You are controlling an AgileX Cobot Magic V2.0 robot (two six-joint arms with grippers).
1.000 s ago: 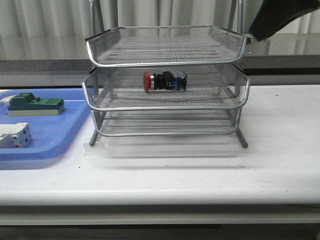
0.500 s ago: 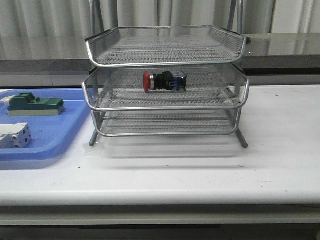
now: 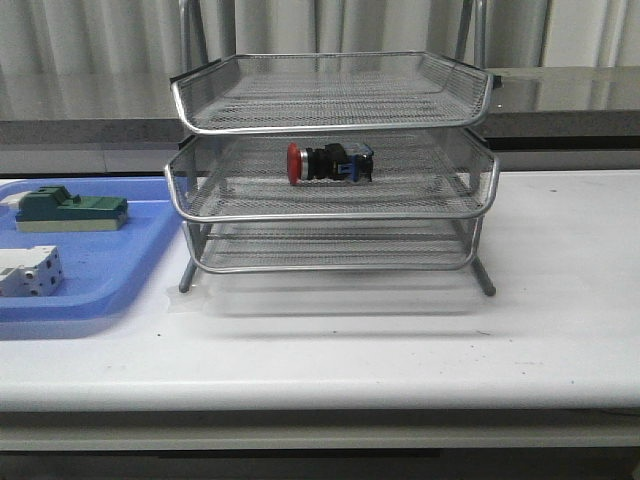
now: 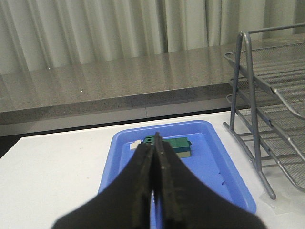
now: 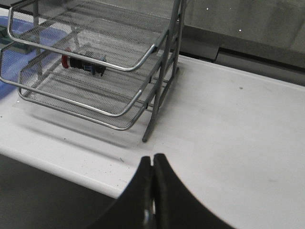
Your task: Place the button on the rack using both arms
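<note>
Button point(image 3: 330, 163): lies on its side in the middle tier of the rack point(image 3: 332, 215), red cap to the left, well inside the wire rim.

Left gripper point(image 4: 153, 151): fingers pressed together, holding nothing; beyond the tips, the blue tray point(image 4: 224, 168) with a green block point(image 4: 174, 145); rack legs off to one side.

Right gripper point(image 5: 152, 164): fingers pressed together, holding nothing; bare white table point(image 5: 228, 124) ahead of the tips, the rack's corner leg past it, the table's front edge close by.
</note>
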